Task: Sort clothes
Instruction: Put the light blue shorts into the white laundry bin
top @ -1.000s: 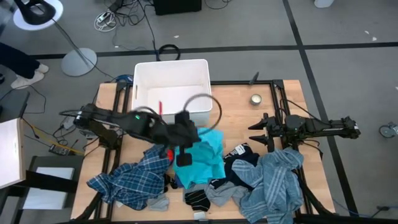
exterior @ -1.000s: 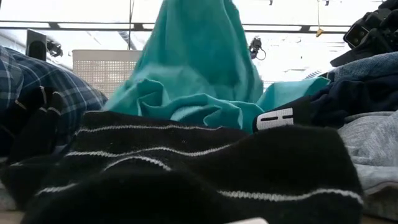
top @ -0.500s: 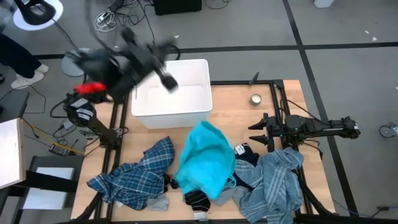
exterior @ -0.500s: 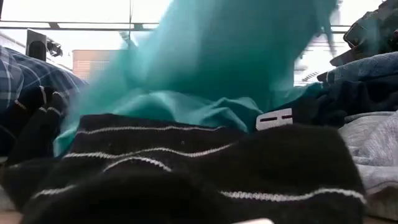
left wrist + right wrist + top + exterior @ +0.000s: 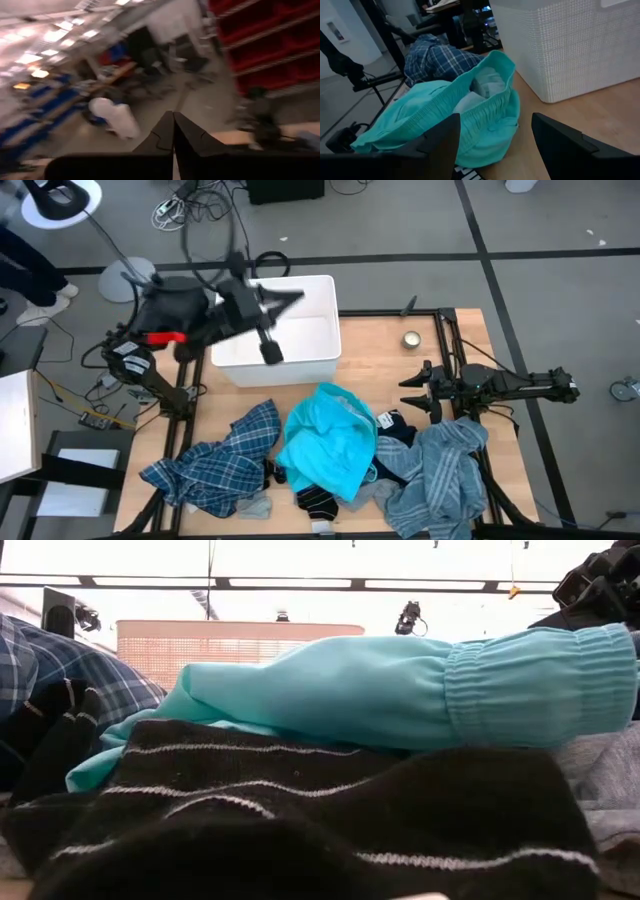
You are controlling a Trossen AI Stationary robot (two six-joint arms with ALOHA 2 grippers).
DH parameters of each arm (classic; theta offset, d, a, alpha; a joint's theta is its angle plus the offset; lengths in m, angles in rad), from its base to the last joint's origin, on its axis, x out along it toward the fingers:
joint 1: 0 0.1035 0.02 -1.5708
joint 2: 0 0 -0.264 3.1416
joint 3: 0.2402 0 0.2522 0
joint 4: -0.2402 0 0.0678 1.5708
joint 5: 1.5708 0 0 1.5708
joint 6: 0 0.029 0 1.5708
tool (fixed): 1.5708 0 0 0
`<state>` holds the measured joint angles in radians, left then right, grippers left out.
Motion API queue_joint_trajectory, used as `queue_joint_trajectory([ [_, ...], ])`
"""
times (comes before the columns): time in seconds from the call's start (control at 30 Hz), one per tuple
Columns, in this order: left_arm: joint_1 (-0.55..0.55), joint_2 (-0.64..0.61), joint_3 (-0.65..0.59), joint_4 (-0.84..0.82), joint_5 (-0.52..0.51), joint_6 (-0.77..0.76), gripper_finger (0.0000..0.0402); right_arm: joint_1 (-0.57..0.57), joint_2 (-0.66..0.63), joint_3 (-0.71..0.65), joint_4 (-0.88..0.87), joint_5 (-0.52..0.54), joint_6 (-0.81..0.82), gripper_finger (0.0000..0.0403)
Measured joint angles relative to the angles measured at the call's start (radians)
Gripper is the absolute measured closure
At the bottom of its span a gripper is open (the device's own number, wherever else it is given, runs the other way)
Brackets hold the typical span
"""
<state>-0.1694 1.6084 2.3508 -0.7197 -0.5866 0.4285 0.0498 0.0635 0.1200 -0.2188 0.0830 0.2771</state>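
**Grab the teal shirt again, then bin it**

Your left gripper [image 5: 272,330] is up over the bin [image 5: 318,288], and its fingers [image 5: 175,135] are pressed together with nothing in them. The teal shirt [image 5: 328,442] is not in the bin. It lies on the table on the near side of the bin from that gripper, on top of the other clothes.

Open the fingers wide first. Come down on the thick middle of the shirt, pinch a big bunch, lift high, and let go only when you are right over the bin.

The shirt looks longest running from the bin side toward the striped piece [image 5: 316,500], though it is too crumpled to be sure.

Your right gripper [image 5: 412,392] waits, fingers apart, just beside the shirt.
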Motion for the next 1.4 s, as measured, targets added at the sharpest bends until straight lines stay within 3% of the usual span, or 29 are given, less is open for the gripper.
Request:
queue_joint_trajectory([
  [0.2, -0.043, 0.056, 0.0, -0.128, 0.074, -0.149, 0.0352, 0.0, 0.0, 0.0, 0.003, 0.001, 0.0, 0.0156],
  [0.43, -0.056, 0.16, 0.001, -0.31, 0.236, -0.429, 0.0266, 0.0, 0.0, 0.0, 0.005, 0.002, 0.0, 0.0156],
  [0.6, -0.058, 0.263, 0.0, -0.428, 0.353, -0.491, 0.021, 0.0, 0.0, 0.0, 0.005, 0.002, 0.0, 0.0156],
  [0.7, -0.065, 0.339, 0.001, -0.503, 0.367, -0.517, 0.0189, 0.0, 0.0, 0.0, 0.005, 0.002, 0.0, 0.0156],
  [1.07, -0.096, 0.653, 0.0, -0.556, 0.371, -0.571, 0.0178, 0.0, 0.0, 0.0, 0.008, 0.002, 0.0, 0.0156],
  [1.4, -0.088, 0.861, 0.0, -0.392, 0.395, -0.623, 0.0178, 0.0, 0.0, 0.0, 0.008, 0.002, 0.0, 0.0156],
])
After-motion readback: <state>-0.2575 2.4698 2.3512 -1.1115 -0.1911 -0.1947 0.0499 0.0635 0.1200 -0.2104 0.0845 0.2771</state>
